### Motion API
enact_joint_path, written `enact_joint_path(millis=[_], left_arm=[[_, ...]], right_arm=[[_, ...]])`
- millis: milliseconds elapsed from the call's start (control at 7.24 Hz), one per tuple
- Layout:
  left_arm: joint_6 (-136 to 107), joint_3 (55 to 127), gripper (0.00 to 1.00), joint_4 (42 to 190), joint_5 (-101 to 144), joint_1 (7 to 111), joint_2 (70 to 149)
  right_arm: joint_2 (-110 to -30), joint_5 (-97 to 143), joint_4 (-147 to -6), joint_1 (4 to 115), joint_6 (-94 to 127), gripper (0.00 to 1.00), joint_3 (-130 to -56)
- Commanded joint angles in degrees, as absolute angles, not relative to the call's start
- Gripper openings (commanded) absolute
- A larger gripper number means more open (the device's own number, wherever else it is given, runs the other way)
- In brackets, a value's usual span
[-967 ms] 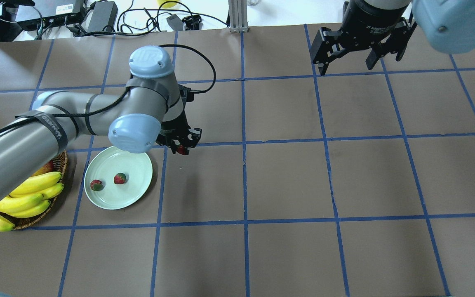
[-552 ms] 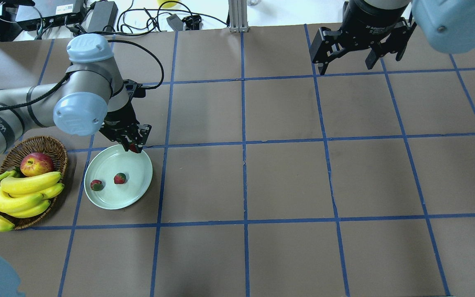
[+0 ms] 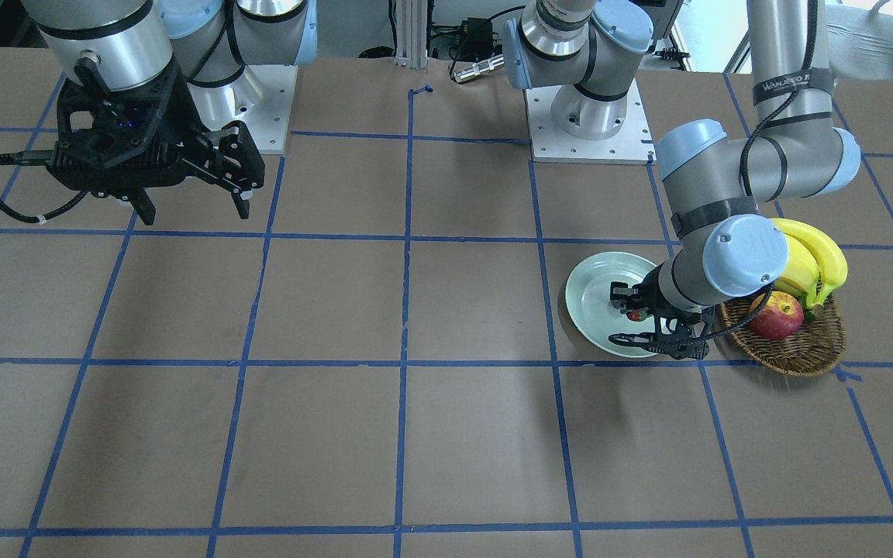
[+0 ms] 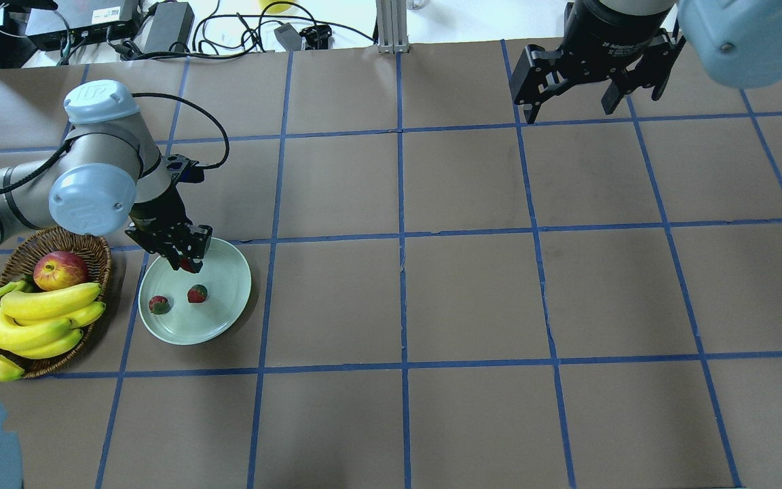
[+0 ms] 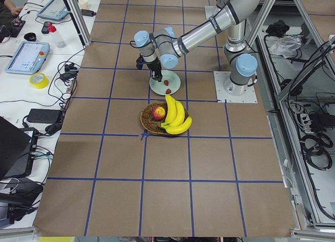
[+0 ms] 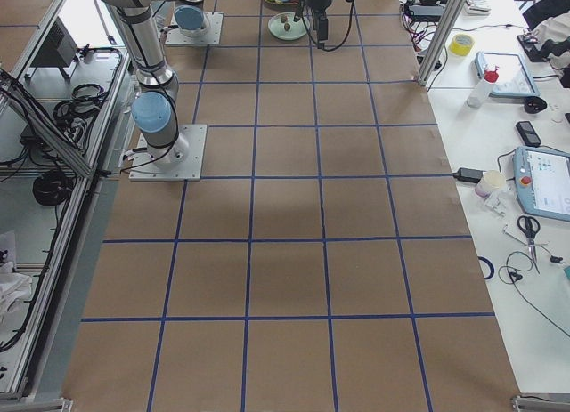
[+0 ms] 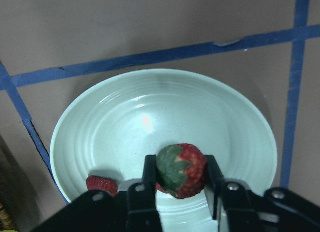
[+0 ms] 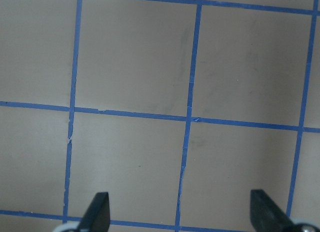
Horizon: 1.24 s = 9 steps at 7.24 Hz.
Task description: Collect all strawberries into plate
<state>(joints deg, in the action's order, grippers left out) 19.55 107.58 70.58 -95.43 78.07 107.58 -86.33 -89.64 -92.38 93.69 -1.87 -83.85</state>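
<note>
The pale green plate [image 4: 225, 309] lies at the table's left, with two strawberries [image 4: 158, 305] [image 4: 197, 294] resting on it. My left gripper [image 4: 187, 261] hangs over the plate's far rim, shut on a third strawberry [image 7: 181, 170], whose green cap faces the wrist camera. Below it in the left wrist view are the plate [image 7: 125, 122] and one lying strawberry [image 7: 101, 184]. The front view shows the same gripper [image 3: 636, 314] over the plate [image 3: 590, 298]. My right gripper [image 4: 571, 112] [image 3: 194, 213] is open and empty, high at the far right, above bare table in its wrist view [image 8: 181, 212].
A wicker basket [image 4: 58, 238] with a red-yellow apple [image 4: 60, 269] and a bunch of bananas [image 4: 45, 316] stands just left of the plate, close to my left arm. Cables and electronics lie beyond the table's far edge.
My left arm has swung left, carrying the held strawberry from beside the plate's far right rim to above the plate. The right arm has not moved.
</note>
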Motion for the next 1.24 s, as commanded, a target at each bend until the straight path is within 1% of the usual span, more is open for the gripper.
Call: enact_joint_path(millis=[0, 414, 552, 690, 828, 967, 1105], left_arm=[[19.78, 107.32, 1.00, 70.58, -95.10, 77.96, 106.27], [15.93, 107.14, 1.00, 73.02, -94.49, 79.36, 101.61], [15.30, 105.14, 1.00, 73.38, -93.09, 80.67, 99.60], [14.94, 100.59, 1.00, 75.74, -93.25, 81.90, 98.71], [10.24, 95.50, 1.00, 81.07, -92.99, 83.57, 97.48], [6.11, 92.58, 1.00, 86.34, -92.99, 87.15, 96.08], [5.46, 92.11, 1.00, 87.09, -92.99, 91.19, 94.76]], right_arm=[[-86.40, -89.65, -92.29, 93.69, -1.93, 1.00, -83.85], [-86.40, -89.65, -92.37, 93.69, -1.85, 1.00, -83.85], [-86.40, -89.65, -92.29, 93.69, -1.85, 1.00, -83.85], [-86.40, -89.65, -92.37, 93.69, -1.85, 1.00, -83.85], [-86.40, -89.56, -92.37, 93.69, -1.85, 1.00, -83.85], [-86.40, -89.65, -92.37, 93.69, -1.93, 1.00, -83.76], [-86.40, -89.56, -92.37, 93.69, -1.85, 1.00, -83.85]])
